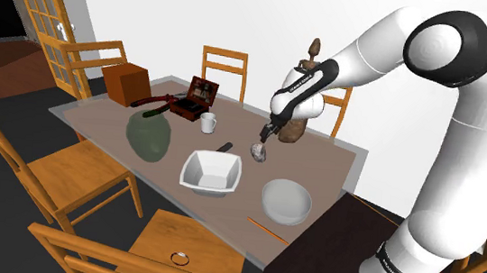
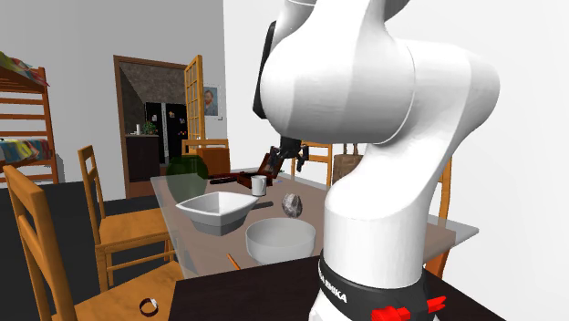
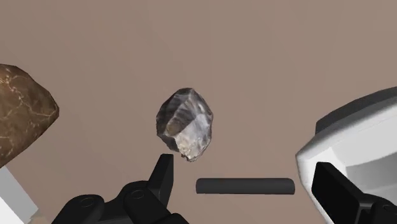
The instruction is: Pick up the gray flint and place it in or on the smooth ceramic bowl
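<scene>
The gripper [image 1: 267,135] hangs just above the gray flint [image 1: 259,151], which appears to rest on the brown worktop [image 1: 98,123]. In the wrist view the 2 fingers [image 3: 162,181] stand wide apart and released, and the gripper [image 3: 245,167] clasps nothing: the flint [image 3: 186,123] lies ahead of them, untouched on either side. I judge this spread is there so the fingers can pass down both flanks of the faceted stone before closing.

2 bowls sit near the flint. A square white bowl [image 1: 210,172] is just beside it toward the shoulder view's left, and its angular wall [image 3: 356,137] shows close to one finger. A round bowl [image 1: 286,201] with a smooth pale wall sits near the flint on the side toward the arm's stand. I take it for the smooth ceramic bowl, though the pictures do not settle that. Either way the carry from the flint looks short. In the second exterior view the flint [image 2: 292,204] is beyond the round bowl [image 2: 281,239].

A short black bar [image 3: 245,186] lies beside the flint, between the fingers, and could be caught in the descent. A mottled brown rock [image 3: 22,114] sits on the flint's other side.

The only readable writing is white lettering on the arm's dark base band [image 1: 400,264], which appears to read FRANKA EMIKA.
</scene>
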Tool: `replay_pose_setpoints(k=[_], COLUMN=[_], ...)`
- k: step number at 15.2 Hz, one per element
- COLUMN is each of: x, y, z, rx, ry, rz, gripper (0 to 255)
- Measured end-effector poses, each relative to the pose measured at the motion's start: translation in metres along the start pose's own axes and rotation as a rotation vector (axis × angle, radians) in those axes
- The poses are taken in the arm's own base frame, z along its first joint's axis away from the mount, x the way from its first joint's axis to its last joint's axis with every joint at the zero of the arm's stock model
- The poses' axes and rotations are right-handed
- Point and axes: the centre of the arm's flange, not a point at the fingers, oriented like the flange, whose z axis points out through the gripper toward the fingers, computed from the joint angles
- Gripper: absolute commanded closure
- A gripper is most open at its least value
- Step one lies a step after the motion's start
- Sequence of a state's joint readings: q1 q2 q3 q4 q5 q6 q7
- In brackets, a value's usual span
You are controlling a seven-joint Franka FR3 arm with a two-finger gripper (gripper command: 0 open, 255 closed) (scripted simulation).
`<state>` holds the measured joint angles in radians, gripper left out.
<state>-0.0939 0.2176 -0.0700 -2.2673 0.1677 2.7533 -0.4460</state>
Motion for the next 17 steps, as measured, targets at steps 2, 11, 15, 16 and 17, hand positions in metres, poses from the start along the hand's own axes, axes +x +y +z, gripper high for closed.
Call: replay_pose_setpoints(k=[2, 11, 15, 16, 17], x=[0.009, 0.05, 0.054, 0.054, 0.055], y=[0.007, 0.049, 0.05, 0.051, 0.051], z=[0.02, 0.117, 0.14, 0.145, 0.15], rx=[-0.003, -0.013, -0.014, -0.014, -0.014], ry=[0.007, 0.039, 0.041, 0.041, 0.041], rz=[-0.001, -0.003, -0.003, -0.003, -0.003], gripper=[0, 0, 0, 0, 0])
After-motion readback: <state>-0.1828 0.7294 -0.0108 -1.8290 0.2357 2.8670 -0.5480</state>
